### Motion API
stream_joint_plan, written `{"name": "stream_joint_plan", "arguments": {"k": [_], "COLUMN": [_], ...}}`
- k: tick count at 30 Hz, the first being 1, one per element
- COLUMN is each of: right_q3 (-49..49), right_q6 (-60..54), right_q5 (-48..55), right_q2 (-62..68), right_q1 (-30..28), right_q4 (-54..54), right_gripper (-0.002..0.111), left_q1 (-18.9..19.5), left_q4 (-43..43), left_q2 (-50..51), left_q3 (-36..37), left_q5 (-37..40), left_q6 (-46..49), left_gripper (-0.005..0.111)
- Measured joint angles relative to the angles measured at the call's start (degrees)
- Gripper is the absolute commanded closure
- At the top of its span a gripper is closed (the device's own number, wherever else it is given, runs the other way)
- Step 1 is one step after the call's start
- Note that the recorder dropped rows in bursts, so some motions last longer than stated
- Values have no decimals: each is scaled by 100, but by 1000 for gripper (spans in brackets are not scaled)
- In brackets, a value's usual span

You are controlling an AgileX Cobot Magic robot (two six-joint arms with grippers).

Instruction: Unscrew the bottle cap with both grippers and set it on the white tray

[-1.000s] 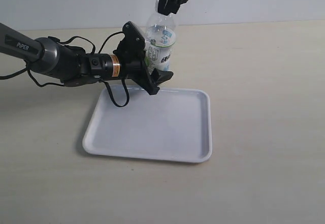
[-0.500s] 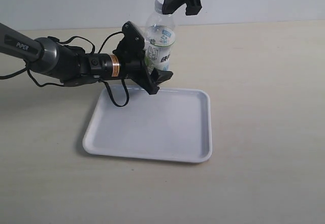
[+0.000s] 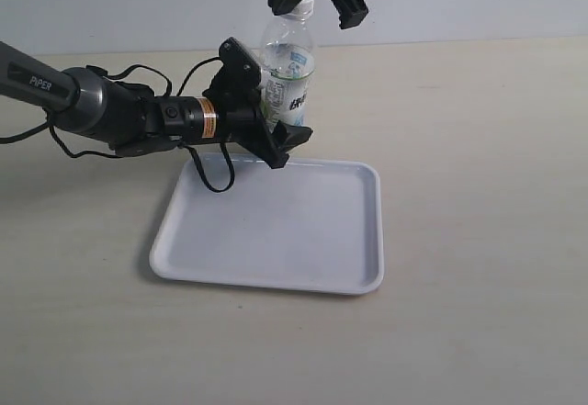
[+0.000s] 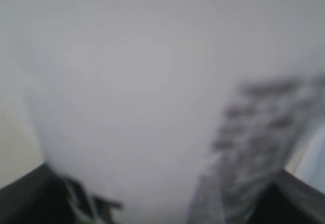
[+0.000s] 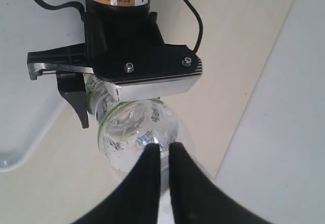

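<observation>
The small clear lime-labelled plastic bottle (image 3: pixel 292 67) is clamped upright by the left tool (image 3: pixel 268 102) beside the glossy white rectangular tray (image 3: pixel 276 267); the right tool (image 5: pixel 163 150) is closed above its neck.

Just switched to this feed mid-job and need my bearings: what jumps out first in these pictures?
A clear plastic bottle with a lime label is held upright just beyond the far rim of the flat white rectangular tray, clamped round its label by the black jaws of the left gripper. At the bottle's top, the right gripper has its dark jaws nearly together, with only a sliver of gap.
</observation>
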Motion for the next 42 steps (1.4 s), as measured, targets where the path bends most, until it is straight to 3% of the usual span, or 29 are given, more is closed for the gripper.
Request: {"name": "stream_joint_plan", "arguments": {"k": [3, 5, 9, 14, 18, 23, 42], "right_q3": [0, 0, 0, 0, 0, 0, 0], "right_q6": [183, 666, 2544, 5831, 7142, 7867, 8236], "right_q5": [9, 9, 9, 21, 21, 21, 31], "right_q2": [-108, -263, -641, -884, -754, -426, -93], "right_q1": [0, 0, 0, -23, -75, -75, -75], "right_q4": [4, 14, -32, -515, -460, -275, -601], "right_gripper": [54, 48, 49, 52, 52, 44, 45], "left_q1": [0, 0, 0, 0, 0, 0, 0], "left_q4": [0, 0, 13, 13, 13, 13, 13], "left_q2": [0, 0, 0, 0, 0, 0, 0], "left_q3": [0, 0, 0, 0, 0, 0, 0], "left_q5": [0, 0, 0, 0, 0, 0, 9], "left_q6": [0, 24, 109, 233, 278, 285, 285], "left_gripper": [107, 107, 107, 107, 107, 107, 107]}}
